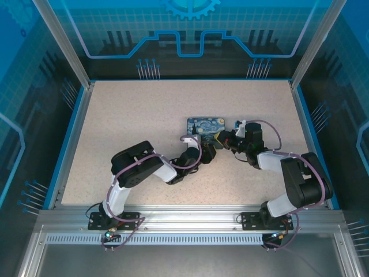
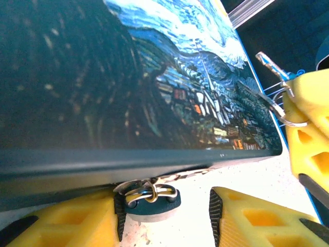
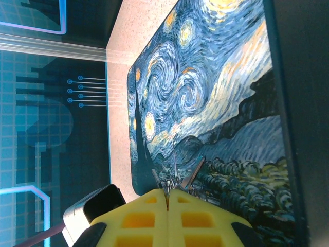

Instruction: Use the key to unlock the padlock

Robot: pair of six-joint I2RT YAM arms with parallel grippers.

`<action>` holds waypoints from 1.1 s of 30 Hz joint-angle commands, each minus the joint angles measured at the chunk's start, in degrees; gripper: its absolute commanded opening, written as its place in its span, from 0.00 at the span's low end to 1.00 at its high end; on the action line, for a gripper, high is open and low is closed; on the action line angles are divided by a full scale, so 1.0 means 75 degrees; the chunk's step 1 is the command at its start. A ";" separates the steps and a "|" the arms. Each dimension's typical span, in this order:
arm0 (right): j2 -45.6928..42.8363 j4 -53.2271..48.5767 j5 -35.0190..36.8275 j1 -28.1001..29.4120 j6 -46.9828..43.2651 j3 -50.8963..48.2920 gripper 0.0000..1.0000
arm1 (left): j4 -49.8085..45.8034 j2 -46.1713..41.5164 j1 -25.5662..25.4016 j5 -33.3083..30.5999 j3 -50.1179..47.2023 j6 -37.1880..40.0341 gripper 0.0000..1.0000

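Observation:
A tiny dark bluish padlock (image 2: 152, 204) hangs against the near edge of the box, its thin shackle hooked through the box's metal loop. My left gripper (image 2: 167, 208) is open around it. The left pad (image 2: 119, 211) touches the padlock, and there is a clear gap to the right pad (image 2: 215, 208). My right gripper (image 3: 167, 198) is shut on a key ring. The key (image 3: 197, 172) and a second thin blade stick out over the painted lid. That key (image 2: 271, 65) hovers above the box's right end. From above, the left gripper (image 1: 207, 153) and right gripper (image 1: 226, 140) meet at the box's front.
The dark rectangular box (image 1: 204, 128) with a swirly blue-and-yellow painting on its lid (image 3: 216, 92) sits mid-table. The beige tabletop (image 1: 144, 115) stretches out around it. A blue rim and an aluminium frame (image 1: 75, 63) bound the workspace.

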 commanded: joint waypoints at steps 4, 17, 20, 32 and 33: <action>0.0121 0.0156 0.0037 -0.0087 0.0041 0.0125 0.00 | 0.0854 0.0217 -0.0096 0.0197 -0.0142 -0.0417 0.46; 0.0168 0.0149 0.0040 -0.0090 0.0061 0.0135 0.00 | -0.0115 0.0322 -0.0120 -0.0135 0.0166 -0.0523 0.41; 0.0190 0.0148 0.0026 -0.0092 0.0079 0.0137 0.00 | 0.0020 0.0404 -0.0142 -0.0002 0.0239 -0.0388 0.38; 0.0238 0.0193 0.0036 -0.0089 0.0085 0.0113 0.00 | 0.0807 0.0636 -0.0272 -0.0575 0.0137 -0.0992 0.45; 0.0238 0.0194 0.0037 -0.0090 0.0085 0.0102 0.00 | 0.1033 0.0664 -0.0283 -0.0597 0.0092 -0.1065 0.45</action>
